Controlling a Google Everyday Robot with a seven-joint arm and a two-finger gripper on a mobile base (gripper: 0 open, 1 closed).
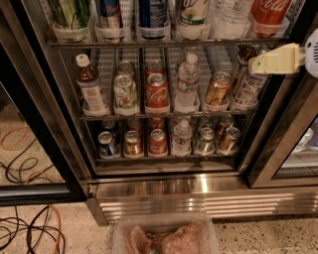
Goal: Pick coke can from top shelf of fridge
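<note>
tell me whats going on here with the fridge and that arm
A robot is working at an open drinks fridge. Its cream-coloured gripper hangs at the right side, just below the front rail of the top shelf. The coke can stands in a clear holder at the right end of that shelf, just above the gripper, and has not been picked up yet.

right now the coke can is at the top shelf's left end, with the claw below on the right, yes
No: the camera view shows the coke can at the right end of the top shelf, with the claw below on the right.
</note>
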